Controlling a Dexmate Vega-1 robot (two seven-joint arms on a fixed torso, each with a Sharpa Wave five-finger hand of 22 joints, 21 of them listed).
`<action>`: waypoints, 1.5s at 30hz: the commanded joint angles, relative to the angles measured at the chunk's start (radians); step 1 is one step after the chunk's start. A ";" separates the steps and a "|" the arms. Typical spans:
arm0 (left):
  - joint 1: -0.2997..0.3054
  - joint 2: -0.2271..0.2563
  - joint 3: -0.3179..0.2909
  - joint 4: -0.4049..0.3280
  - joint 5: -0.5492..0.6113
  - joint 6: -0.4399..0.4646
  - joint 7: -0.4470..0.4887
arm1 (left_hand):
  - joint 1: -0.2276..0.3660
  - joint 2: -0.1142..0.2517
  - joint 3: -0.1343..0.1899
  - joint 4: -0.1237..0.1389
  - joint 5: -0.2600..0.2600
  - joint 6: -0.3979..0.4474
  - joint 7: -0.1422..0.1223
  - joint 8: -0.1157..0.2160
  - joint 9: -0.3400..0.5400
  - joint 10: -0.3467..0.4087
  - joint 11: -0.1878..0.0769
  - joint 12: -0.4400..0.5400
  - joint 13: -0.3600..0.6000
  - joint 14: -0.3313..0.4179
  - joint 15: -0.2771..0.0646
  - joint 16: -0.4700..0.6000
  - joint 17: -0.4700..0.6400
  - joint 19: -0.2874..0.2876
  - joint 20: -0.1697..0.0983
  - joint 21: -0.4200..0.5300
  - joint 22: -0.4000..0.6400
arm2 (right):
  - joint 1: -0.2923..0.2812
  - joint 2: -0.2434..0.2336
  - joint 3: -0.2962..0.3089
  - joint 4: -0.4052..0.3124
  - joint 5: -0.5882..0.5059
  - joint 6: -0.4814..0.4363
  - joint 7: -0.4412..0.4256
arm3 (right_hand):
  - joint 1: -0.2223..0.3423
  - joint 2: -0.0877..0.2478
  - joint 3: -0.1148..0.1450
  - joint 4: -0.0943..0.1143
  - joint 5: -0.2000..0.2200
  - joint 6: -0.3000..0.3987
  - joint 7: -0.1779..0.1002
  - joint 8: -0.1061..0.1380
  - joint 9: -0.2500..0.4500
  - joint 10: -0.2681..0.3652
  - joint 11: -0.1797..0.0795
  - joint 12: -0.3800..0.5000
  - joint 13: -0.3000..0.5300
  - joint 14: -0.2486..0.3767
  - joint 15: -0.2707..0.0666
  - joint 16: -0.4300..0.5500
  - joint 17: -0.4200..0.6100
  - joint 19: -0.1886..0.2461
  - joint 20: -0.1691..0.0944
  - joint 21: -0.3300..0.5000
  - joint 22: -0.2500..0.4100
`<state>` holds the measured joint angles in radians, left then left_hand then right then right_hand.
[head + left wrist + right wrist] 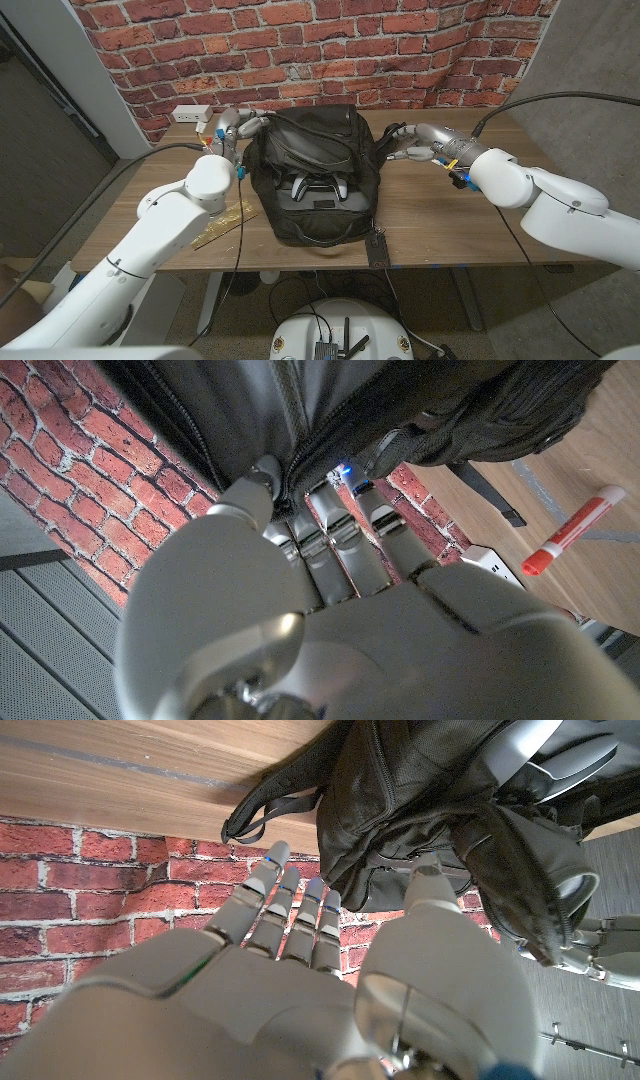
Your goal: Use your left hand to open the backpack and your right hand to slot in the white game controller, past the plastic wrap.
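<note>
White game controller [318, 188] inside open backpack [318, 150]; left hand [232, 128] grips rim.

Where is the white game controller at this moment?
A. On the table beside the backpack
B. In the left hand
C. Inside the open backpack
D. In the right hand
C: in the head view the white game controller lies in the opening of the backpack, and the right hand beside the bag holds nothing.

white controller [320, 187] fills the backpack [318, 160] mouth; bare table [450, 225] right of it.
</note>
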<state>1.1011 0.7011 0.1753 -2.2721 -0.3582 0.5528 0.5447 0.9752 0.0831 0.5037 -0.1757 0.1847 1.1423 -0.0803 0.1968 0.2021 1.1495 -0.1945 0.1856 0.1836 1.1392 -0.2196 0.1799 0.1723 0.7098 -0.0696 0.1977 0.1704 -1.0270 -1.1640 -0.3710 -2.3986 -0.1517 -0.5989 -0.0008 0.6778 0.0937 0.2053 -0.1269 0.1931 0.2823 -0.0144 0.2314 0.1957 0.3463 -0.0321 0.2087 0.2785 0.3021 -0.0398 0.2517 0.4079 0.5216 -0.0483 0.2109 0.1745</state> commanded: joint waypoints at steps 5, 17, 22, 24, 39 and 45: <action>-0.007 0.077 -0.044 -0.009 -0.118 0.027 -0.088 | -0.011 0.001 0.007 0.003 0.007 -0.003 0.006 0.009 0.004 0.002 0.003 0.004 0.002 -0.006 -0.018 -0.003 0.000 0.014 -0.124 0.001 0.003 | 0.044 0.054 -0.024 0.118 0.028 0.078 -0.032 | -0.002 0.008 0.006 -0.002 0.008 0.015 0.005 -0.003 -0.001 0.012 -0.003 -0.002 -0.003 0.010 -0.029 0.007 0.002 0.015 -0.002 0.000 0.001; -0.056 0.219 -0.088 0.029 -0.288 0.044 -0.311 | -0.026 -0.005 0.009 0.005 0.008 -0.016 0.014 0.006 0.004 -0.018 0.017 -0.001 0.003 -0.032 -0.013 -0.010 -0.004 0.010 -0.127 -0.001 0.002 | 0.094 0.083 -0.056 0.181 0.018 0.092 -0.029 | 0.003 0.011 0.009 -0.009 0.010 0.023 0.008 -0.004 -0.001 0.022 -0.007 0.001 -0.006 0.015 -0.030 0.009 0.000 0.019 -0.002 0.000 0.001; -0.043 0.262 -0.115 0.055 -0.333 0.003 -0.375 | -0.030 -0.007 0.011 0.005 0.008 -0.016 0.017 0.006 0.004 -0.022 0.021 -0.001 0.003 -0.041 -0.013 -0.011 -0.005 0.007 -0.127 -0.002 0.002 | 0.117 0.103 -0.072 0.208 0.006 0.111 -0.034 | 0.003 0.012 0.010 -0.010 0.010 0.024 0.008 -0.004 -0.001 0.022 -0.006 0.001 -0.008 0.016 -0.031 0.009 0.000 0.020 -0.003 0.000 0.001; -0.032 0.278 -0.130 0.071 -0.352 -0.022 -0.407 | -0.031 -0.007 0.012 0.005 0.009 -0.016 0.018 0.006 0.004 -0.025 0.021 -0.001 0.003 -0.044 -0.013 -0.012 -0.005 0.004 -0.124 -0.003 0.002 | 0.123 0.109 -0.077 0.216 0.002 0.119 -0.036 | 0.003 0.012 0.010 -0.011 0.010 0.025 0.007 -0.005 -0.001 0.023 -0.006 0.001 -0.008 0.016 -0.031 0.009 0.000 0.020 -0.003 -0.001 0.001; -0.018 0.407 -0.161 0.148 -0.406 -0.109 -0.576 | -0.047 -0.020 0.023 0.002 0.011 -0.062 0.008 -0.005 0.005 -0.090 0.024 -0.011 0.003 -0.108 -0.010 -0.017 -0.008 -0.035 -0.119 -0.012 0.001 | 0.137 0.135 -0.090 0.229 -0.013 0.121 -0.039 | 0.003 0.013 0.010 -0.014 0.011 0.031 0.008 -0.006 -0.001 0.023 -0.006 0.000 -0.012 0.016 -0.031 0.009 -0.002 0.021 -0.003 -0.002 0.001; -0.030 0.441 -0.154 0.179 -0.415 -0.138 -0.636 | -0.052 -0.034 0.030 -0.001 0.012 -0.112 0.003 -0.013 0.005 -0.141 0.020 -0.012 0.004 -0.166 -0.008 -0.017 -0.008 -0.071 -0.114 -0.016 0.001 | 0.138 0.140 -0.090 0.228 -0.015 0.118 -0.039 | 0.003 0.015 0.011 -0.015 0.011 0.033 0.009 -0.007 -0.001 0.023 -0.005 -0.001 -0.014 0.016 -0.032 0.009 -0.002 0.021 -0.003 -0.002 0.001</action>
<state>1.0787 1.0686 0.0267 -2.1458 -0.7288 0.4885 0.0587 0.9302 0.0565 0.5248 -0.1766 0.1924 1.0494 -0.0766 0.1917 0.2026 1.0259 -0.1755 0.1741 0.1860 0.9931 -0.1558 0.1645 0.1622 0.6507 -0.0616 0.1822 0.1704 -0.9003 -1.0425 -0.4528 -2.1809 -0.1607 -0.4800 -0.0382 0.6830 0.0991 0.2128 -0.1344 0.2010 0.3086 -0.0050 0.2264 0.1957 0.3591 -0.0374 0.2087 0.2646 0.3100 -0.0391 0.2554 0.4032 0.5324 -0.0483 0.2110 0.1745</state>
